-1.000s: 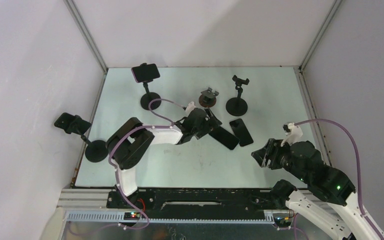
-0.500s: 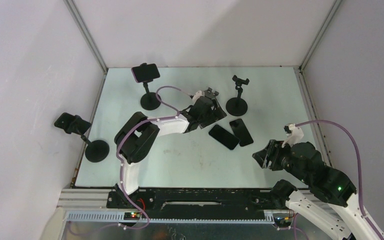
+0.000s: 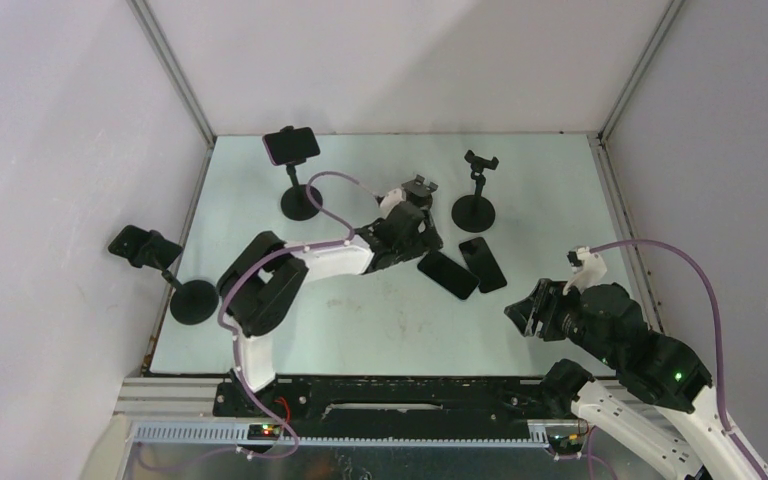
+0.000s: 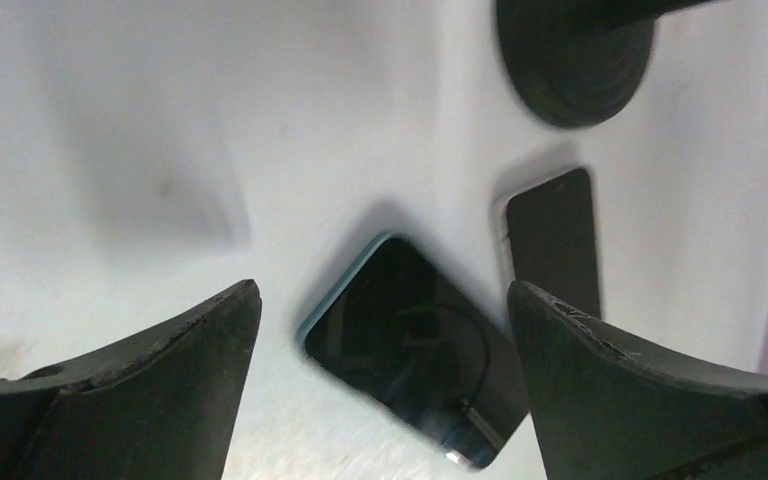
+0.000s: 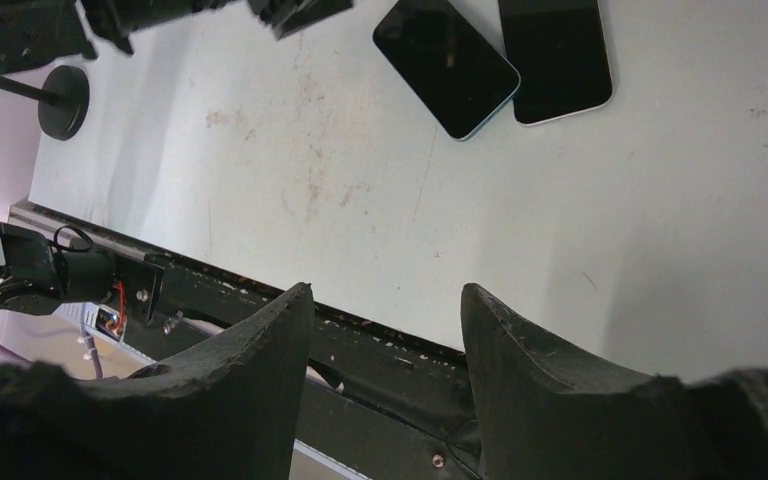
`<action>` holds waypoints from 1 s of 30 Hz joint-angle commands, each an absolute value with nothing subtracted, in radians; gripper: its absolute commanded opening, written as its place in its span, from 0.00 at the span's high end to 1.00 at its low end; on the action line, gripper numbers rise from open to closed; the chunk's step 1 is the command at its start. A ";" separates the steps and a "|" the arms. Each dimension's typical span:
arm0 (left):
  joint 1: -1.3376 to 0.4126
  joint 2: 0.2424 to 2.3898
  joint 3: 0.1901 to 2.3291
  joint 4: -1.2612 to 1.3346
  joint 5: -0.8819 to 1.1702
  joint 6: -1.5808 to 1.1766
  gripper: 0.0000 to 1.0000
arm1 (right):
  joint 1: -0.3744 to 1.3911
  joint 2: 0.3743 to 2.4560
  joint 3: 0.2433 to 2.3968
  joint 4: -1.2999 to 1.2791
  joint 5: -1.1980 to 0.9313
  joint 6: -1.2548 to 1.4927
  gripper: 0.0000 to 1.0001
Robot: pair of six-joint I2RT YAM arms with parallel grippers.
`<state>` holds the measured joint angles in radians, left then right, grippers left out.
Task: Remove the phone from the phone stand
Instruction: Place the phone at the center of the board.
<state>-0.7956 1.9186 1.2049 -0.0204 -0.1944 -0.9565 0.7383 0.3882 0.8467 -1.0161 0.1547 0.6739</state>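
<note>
A pink-edged phone (image 3: 290, 146) is clamped on the back-left phone stand (image 3: 300, 203). A second black phone (image 3: 140, 247) sits on the stand (image 3: 193, 300) at the far left. My left gripper (image 3: 418, 238) hangs open over mid-table, away from both. Through its wide jaws (image 4: 382, 290) I see a teal-edged phone (image 4: 415, 345) lying flat on the table, untouched, with another flat phone (image 4: 552, 240) beside it. My right gripper (image 3: 530, 310) stands open and empty near the front right edge (image 5: 388, 290).
An empty stand (image 3: 475, 190) rises at the back right, its round base (image 4: 572, 55) just beyond the flat phones (image 3: 447, 274) (image 3: 482, 263). Another stand clamp (image 3: 419, 187) shows just behind my left wrist. The table's black front rail (image 5: 410, 370) lies below my right fingers.
My left gripper has shifted only slightly near the teal-edged phone, leaving it flat on the table. The right arm has not moved.
</note>
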 commanded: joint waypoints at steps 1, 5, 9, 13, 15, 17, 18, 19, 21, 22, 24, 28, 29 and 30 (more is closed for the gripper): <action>-0.825 1.772 1.084 -0.052 -0.327 -1.017 0.00 | 0.743 0.402 0.851 -0.999 0.170 0.676 0.41; -0.852 1.747 1.010 -0.020 -0.303 -1.069 0.00 | 0.743 0.419 0.851 -0.991 0.169 0.672 0.41; -0.908 1.767 1.027 -0.023 -0.301 -1.087 0.00 | 0.744 0.435 0.851 -0.981 0.162 0.673 0.41; -0.925 1.820 1.052 -0.020 -0.287 -1.118 0.00 | 0.746 0.434 0.851 -0.984 0.159 0.674 0.41; -0.924 1.844 1.060 -0.019 -0.285 -1.125 0.00 | 0.746 0.425 0.851 -0.991 0.161 0.675 0.41; -0.921 1.864 1.078 -0.031 -0.294 -1.119 0.00 | 0.746 0.412 0.851 -0.999 0.166 0.676 0.41; -0.918 1.870 1.090 -0.035 -0.296 -1.115 0.00 | 0.747 0.405 0.851 -1.002 0.168 0.676 0.41; -0.910 1.880 1.094 -0.037 -0.296 -1.110 0.00 | 0.747 0.398 0.851 -1.002 0.168 0.678 0.41; -0.900 1.896 1.108 -0.039 -0.295 -1.103 0.00 | 0.746 0.393 0.851 -1.000 0.171 0.678 0.41; -0.896 1.904 1.119 -0.043 -0.294 -1.097 0.00 | 0.746 0.394 0.851 -1.001 0.170 0.680 0.41; -0.881 1.916 1.135 -0.044 -0.292 -1.088 0.00 | 0.746 0.394 0.851 -1.004 0.172 0.680 0.41; -0.860 1.933 1.160 -0.036 -0.284 -1.071 0.00 | 0.747 0.393 0.851 -1.007 0.170 0.682 0.41; -0.858 1.936 1.169 -0.035 -0.278 -1.069 0.00 | 0.747 0.392 0.851 -1.008 0.170 0.682 0.41; -0.856 1.942 1.174 -0.034 -0.276 -1.065 0.00 | 0.746 0.392 0.851 -1.008 0.169 0.683 0.41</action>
